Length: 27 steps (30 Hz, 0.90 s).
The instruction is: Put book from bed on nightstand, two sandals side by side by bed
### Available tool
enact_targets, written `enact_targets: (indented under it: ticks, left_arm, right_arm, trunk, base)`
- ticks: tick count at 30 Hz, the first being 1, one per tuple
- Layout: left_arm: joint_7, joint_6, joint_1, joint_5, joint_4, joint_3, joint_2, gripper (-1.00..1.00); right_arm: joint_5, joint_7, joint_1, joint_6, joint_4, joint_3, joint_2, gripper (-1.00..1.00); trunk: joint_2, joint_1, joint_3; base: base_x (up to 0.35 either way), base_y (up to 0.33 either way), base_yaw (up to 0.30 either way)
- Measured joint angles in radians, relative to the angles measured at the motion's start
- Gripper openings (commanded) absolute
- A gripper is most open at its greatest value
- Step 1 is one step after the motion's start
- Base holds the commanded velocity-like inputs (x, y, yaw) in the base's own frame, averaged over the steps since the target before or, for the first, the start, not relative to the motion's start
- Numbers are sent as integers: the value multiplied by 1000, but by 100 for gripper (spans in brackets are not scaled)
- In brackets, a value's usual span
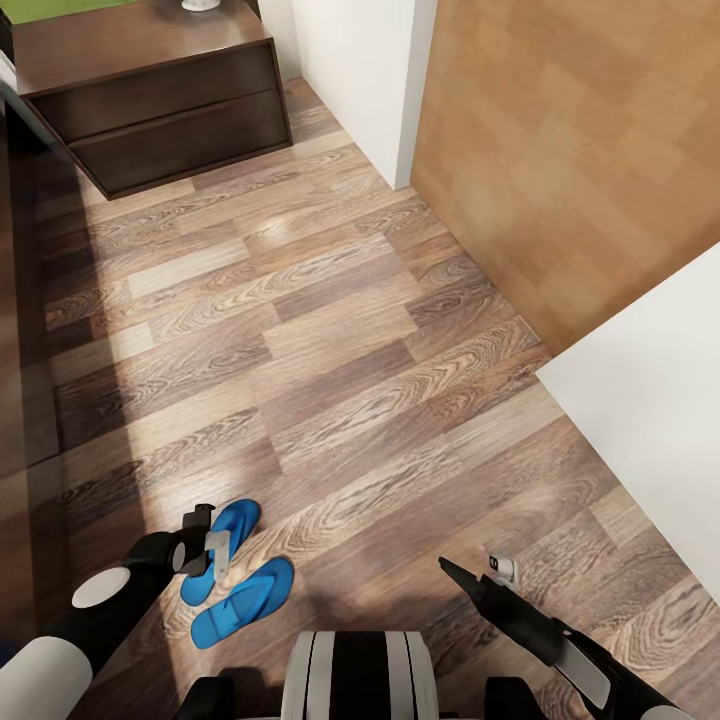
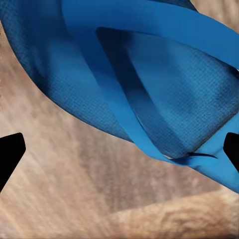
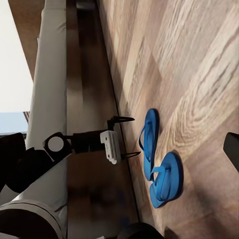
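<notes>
Nearest you, the left pincer (image 1: 205,545) hangs spread above the two sandals (image 1: 228,575). These look light, thin and floppy; pinch a sole edge or strap (image 2: 119,107). The right pincer (image 1: 470,575) stands open.

Two blue sandals (image 3: 158,162) lie side by side on the wood-plank floor (image 3: 189,59) just beside the dark bed frame (image 3: 92,99) with its grey mattress (image 3: 50,89), while the left gripper (image 3: 128,138) hangs next to them with its fingers spread apart.
</notes>
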Motion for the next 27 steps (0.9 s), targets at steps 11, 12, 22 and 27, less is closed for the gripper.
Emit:
enact_targets:
  ticks: [11, 12, 22, 27]
  left_arm:
    - [-4, 0, 0, 1, 0, 0, 0, 100]
    - [-4, 0, 0, 1, -1, 0, 0, 100]
    - [-5, 0, 0, 2, 0, 0, -2, 100]
    - [-5, 0, 0, 1, 1, 2, -4, 100]
  right_arm:
    - [-1, 1, 0, -1, 0, 0, 0, 100]
    - [-1, 1, 0, -1, 0, 0, 0, 100]
    - [0, 0, 0, -2, 23, -1, 0, 100]
    - [0, -1, 0, -1, 56, -2, 0, 100]
  trunk:
    - [1, -3, 23]
    - [2, -3, 27]
    - [4, -8, 66]
    - [5, -10, 85]
  base:
    - [0, 0, 0]
    - [0, 0, 0]
    - [0, 0, 0]
    - [0, 0, 0]
